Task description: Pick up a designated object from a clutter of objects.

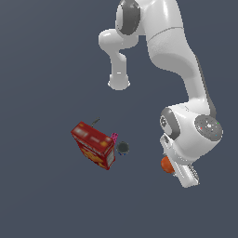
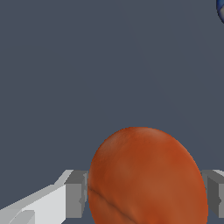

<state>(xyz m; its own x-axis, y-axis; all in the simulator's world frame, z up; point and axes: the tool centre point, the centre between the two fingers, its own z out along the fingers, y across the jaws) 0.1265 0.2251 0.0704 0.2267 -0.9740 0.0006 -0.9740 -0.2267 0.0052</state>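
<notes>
The designated object, a smooth orange-red ball (image 2: 146, 179), fills the gap between my two grey fingers (image 2: 77, 194) in the wrist view, and both pads touch its sides. In the exterior view the ball (image 1: 166, 165) peeks out from under the white hand, well to the exterior view's right of the clutter. My gripper (image 1: 170, 168) is shut on the ball; its fingers are hidden by the hand in that view. Whether the ball is off the floor cannot be told.
The clutter sits at the exterior view's left: a red printed box (image 1: 94, 145), a small pink piece (image 1: 114, 137) at its corner, a tiny dark round item (image 1: 122, 148) beside it, and a thin dark stick (image 1: 95, 122) behind the box.
</notes>
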